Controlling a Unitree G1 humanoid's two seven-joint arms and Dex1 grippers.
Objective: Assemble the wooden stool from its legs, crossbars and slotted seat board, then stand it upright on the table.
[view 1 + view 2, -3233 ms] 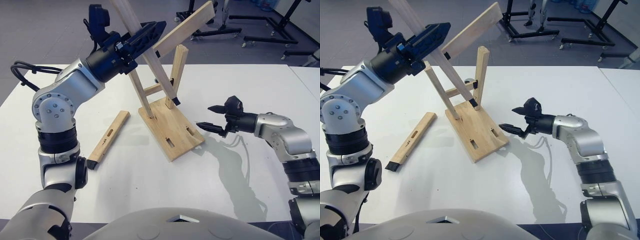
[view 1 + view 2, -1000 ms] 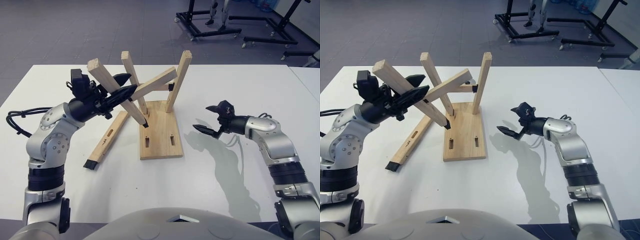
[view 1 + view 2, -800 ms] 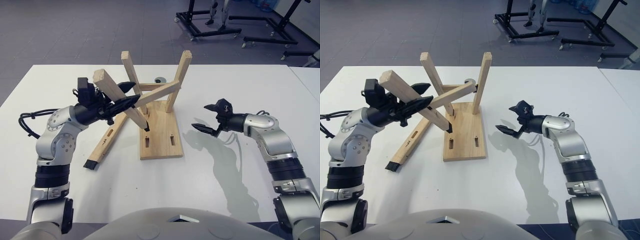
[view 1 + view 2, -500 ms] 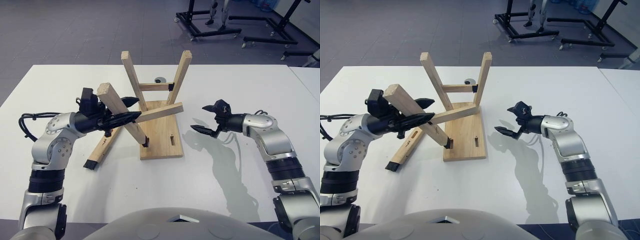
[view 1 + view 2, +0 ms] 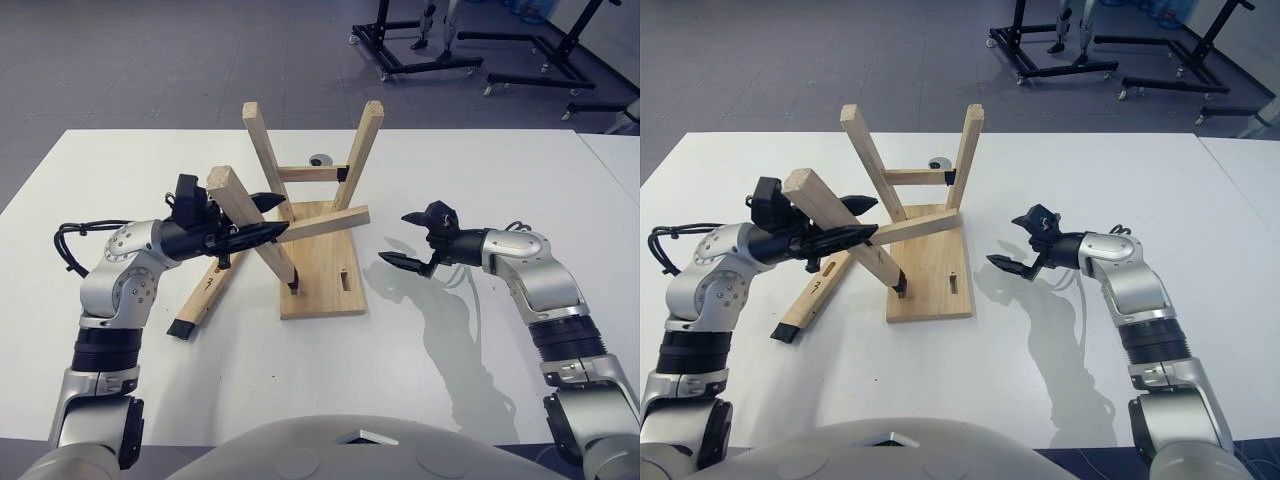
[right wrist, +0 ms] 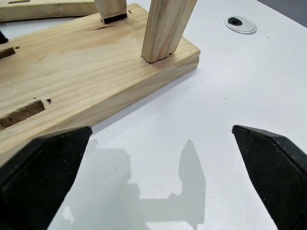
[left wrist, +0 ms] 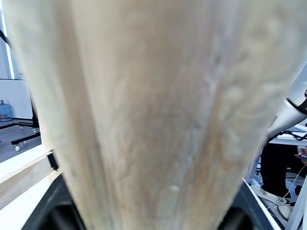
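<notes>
Seating a third leg looks the step: the left claw (image 5: 262, 218) clamps a pale square wooden leg (image 5: 274, 260), long axis slanting from above the claw down rightward onto the flat slotted wooden seat board (image 5: 325, 288). Next, right it into its slot. The right claw (image 5: 393, 238) gapes near the board.

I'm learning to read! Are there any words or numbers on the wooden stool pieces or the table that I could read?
Maybe one: the loose leg has a small handwritten mark that looks like a number.
The seat board, the held leg and the white table show no words, numbers or signs. The dark holes in the wood are slots, not letters.
</notes>
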